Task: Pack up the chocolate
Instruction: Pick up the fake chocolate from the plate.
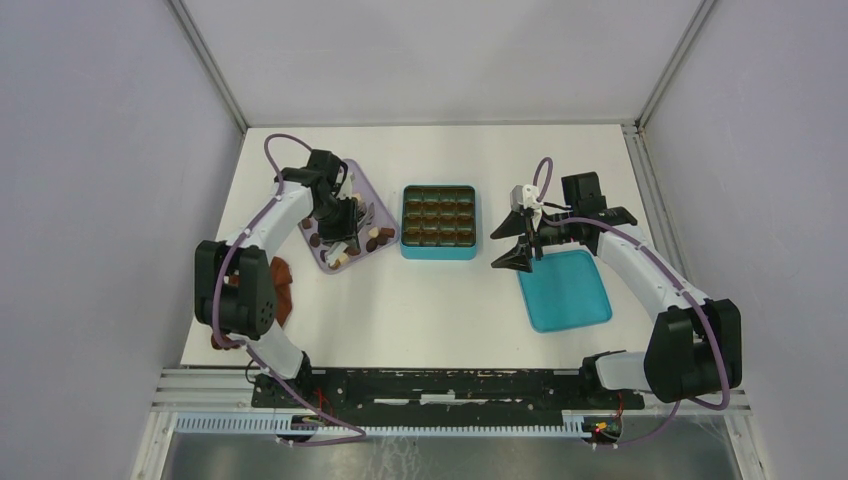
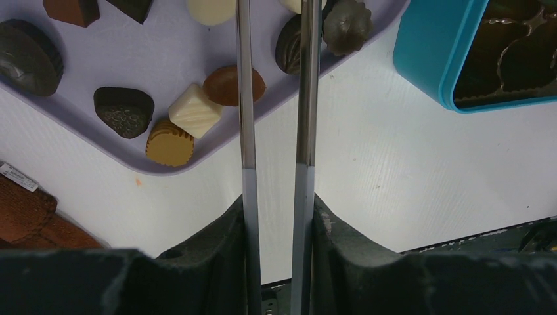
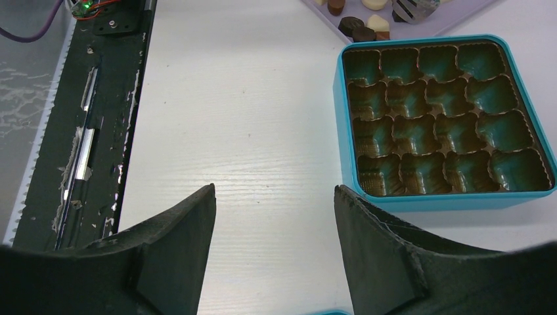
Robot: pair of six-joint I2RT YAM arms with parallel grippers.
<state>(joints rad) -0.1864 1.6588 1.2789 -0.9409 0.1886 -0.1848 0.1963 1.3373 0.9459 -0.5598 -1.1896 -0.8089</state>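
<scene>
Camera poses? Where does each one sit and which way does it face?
Top external: above, behind the bases, looking down on the table; left arm, right arm show.
Left wrist: on the left pincer, looking along its tongs at chocolate on the lilac tray.
Right wrist: low over the table, facing the teal box past the open right pincer.
Shared: both wrists see the teal box.

The lilac tray [image 2: 164, 59] carries chocolate [image 2: 194, 110] in cream, ridged tan, reddish brown and dark brown, one dark piece stippled on top; the teal box [image 3: 446, 201] to its right has a glossy brown-gold liner [image 3: 427, 111] patterned as a grid of cells. The counter [image 1: 440, 310] is white with faint wood grain, the lid [image 1: 565, 290] at the right plain teal, the cloth [image 1: 283, 285] at the near left reddish brown. The right pincer [image 3: 274, 190] is matte black, the cables [image 1: 285, 136] purple.
</scene>
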